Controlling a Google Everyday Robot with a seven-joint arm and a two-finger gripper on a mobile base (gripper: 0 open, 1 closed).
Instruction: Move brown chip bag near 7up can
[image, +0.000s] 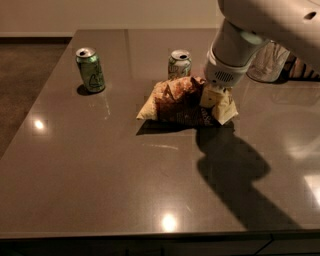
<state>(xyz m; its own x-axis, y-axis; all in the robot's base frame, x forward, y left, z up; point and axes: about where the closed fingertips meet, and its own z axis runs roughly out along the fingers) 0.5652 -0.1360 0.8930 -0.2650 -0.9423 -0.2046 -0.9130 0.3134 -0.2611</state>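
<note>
The brown chip bag (181, 101) is crumpled, with pale yellow ends, and hangs tilted just above the grey table (100, 165), casting a shadow under its left end. My gripper (209, 98) comes down from the upper right and is opening at the bag's right part; its fingers are mostly hidden by the wrist and the bag. The 7up can (179, 63), pale with a silver top, stands upright right behind the bag, close to its upper edge.
A darker green can (91, 70) with a dark triangular mark stands upright at the back left. A clear glassy object (269, 62) sits at the back right behind my arm. The table's front edge runs along the bottom, its left edge beside the dark floor.
</note>
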